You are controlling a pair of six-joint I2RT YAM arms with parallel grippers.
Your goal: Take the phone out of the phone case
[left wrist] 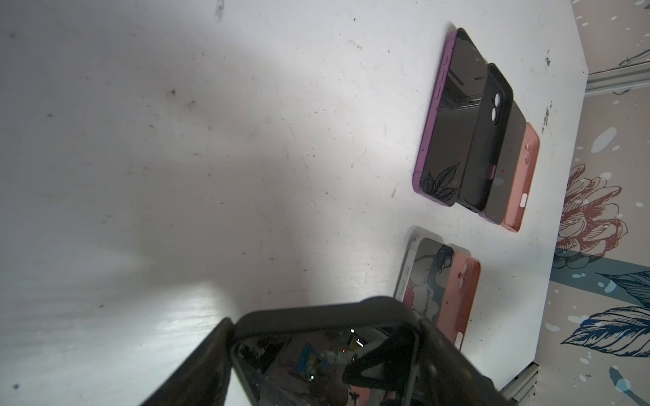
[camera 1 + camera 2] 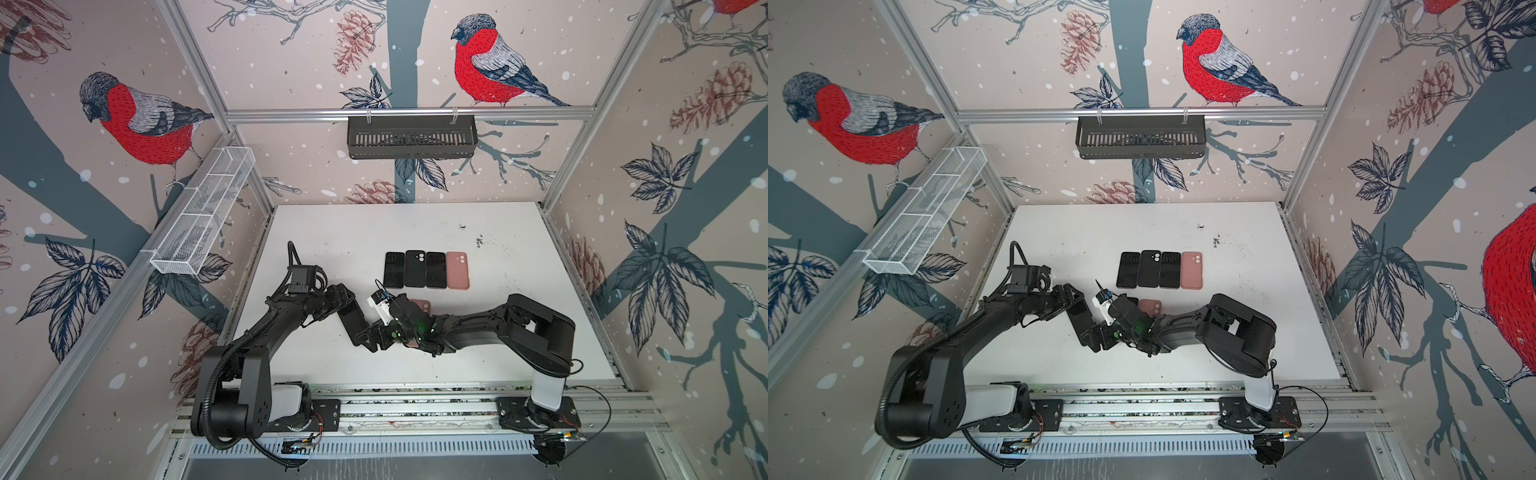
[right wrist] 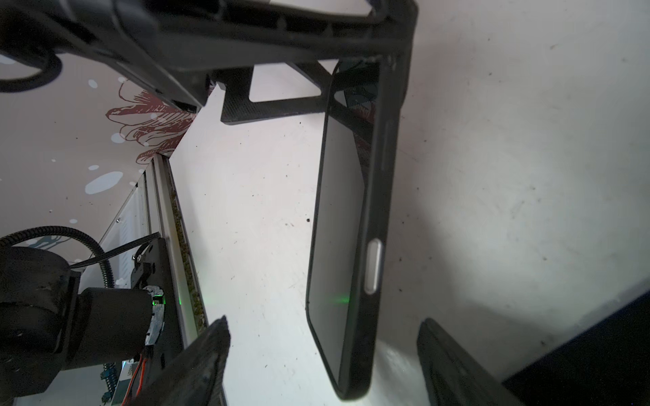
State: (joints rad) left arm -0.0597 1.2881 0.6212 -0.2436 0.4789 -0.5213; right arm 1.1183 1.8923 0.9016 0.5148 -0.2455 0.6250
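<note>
Fingertips (image 3: pixel 211 344) of the right gripper (image 3: pixel 322 334): standing apart, one on each side of the phone's free end, neither touching it; nothing is being held.

Phone (image 3: pixel 337 211): sitting fully inside the black case (image 3: pixel 385 158), screen showing, with the rim wrapping every edge in view. Both are hanging in the air above the table (image 2: pixel 332 232), between the two arms.

Left gripper (image 2: pixel 345 306): clamping the cased phone across its other end and carrying it alone.

Table stock: four items are lying side by side in a row: purple-edged phone (image 2: pixel 394 269), spare black case (image 2: pixel 414 269), second bare phone (image 2: pixel 435 269), pink case (image 2: pixel 458 270). Nearer the arms, a white-edged phone (image 1: pixel 418 281) is lying beside another pink case (image 1: pixel 460 291).

Progress, as judged: three sets are looking finished. This one is lifted and presented, but separation is not yet begun. Remaining: closing on the free end, peeling the case off, setting both pieces down.
</note>
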